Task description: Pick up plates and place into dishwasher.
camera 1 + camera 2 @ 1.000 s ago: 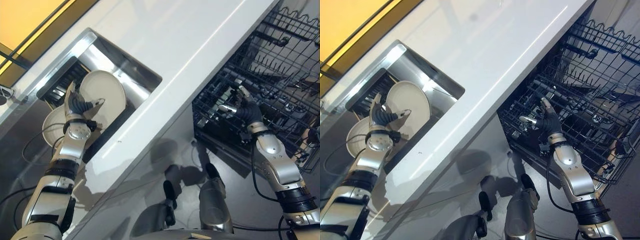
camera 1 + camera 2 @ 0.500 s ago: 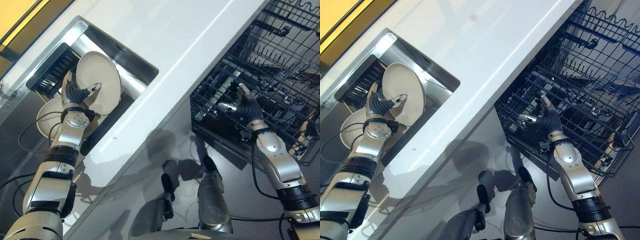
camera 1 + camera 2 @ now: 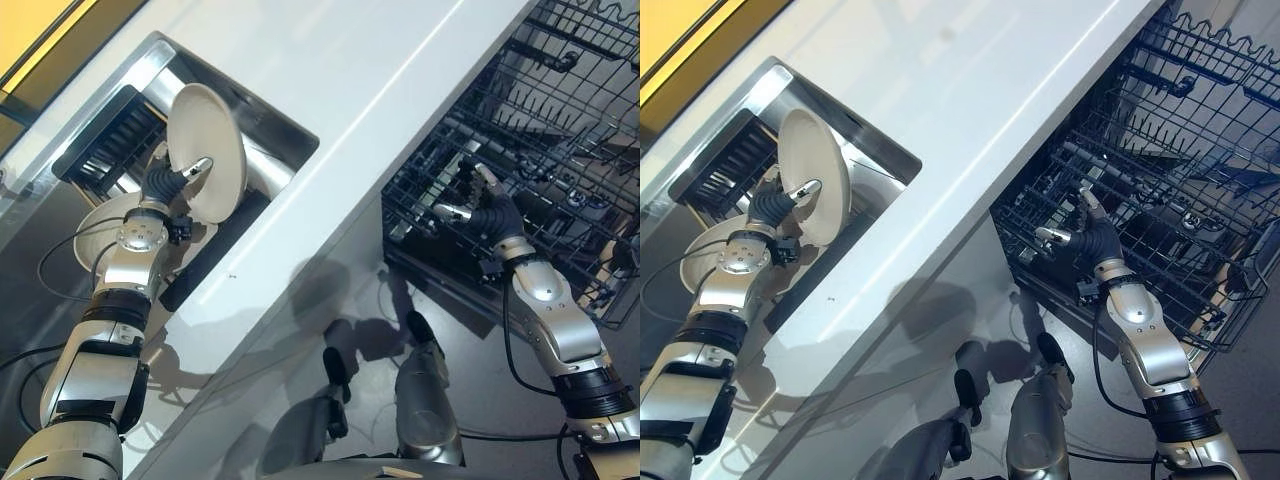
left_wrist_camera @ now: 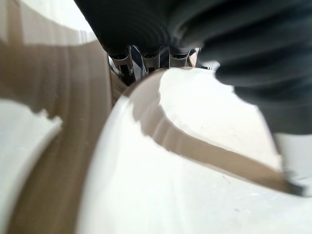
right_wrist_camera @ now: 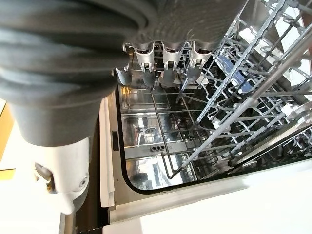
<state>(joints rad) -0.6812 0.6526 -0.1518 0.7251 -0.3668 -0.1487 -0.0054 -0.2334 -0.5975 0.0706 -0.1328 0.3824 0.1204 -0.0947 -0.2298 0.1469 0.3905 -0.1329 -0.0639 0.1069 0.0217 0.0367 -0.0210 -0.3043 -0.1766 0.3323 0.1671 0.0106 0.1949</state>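
We see cream plate (image 3: 208, 150), plain; second cream plate (image 3: 98, 228) below; white counter (image 3: 330, 90); steel-grey sink (image 3: 262, 135); black slatted rack (image 3: 110, 145); dark wire dishwasher rack (image 3: 540, 140); yellow strip (image 3: 30, 30) at corner.

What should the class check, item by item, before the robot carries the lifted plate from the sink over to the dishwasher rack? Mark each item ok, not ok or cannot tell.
1. Grip: the left robot hand pinches the plate, thumb on its face. Ok.
2. Plate lifted out of the sink: tilted on edge above the basin. Ok.
3. Second plate stays put: it lies below the left wrist, untouched. Ok.
4. Dishwasher rack pulled out and reachable. Ok.
5. Right robot hand free to help: fingers open, at the rack's front edge. Ok.
6. An empty slot in the rack for the plate: cannot tell.
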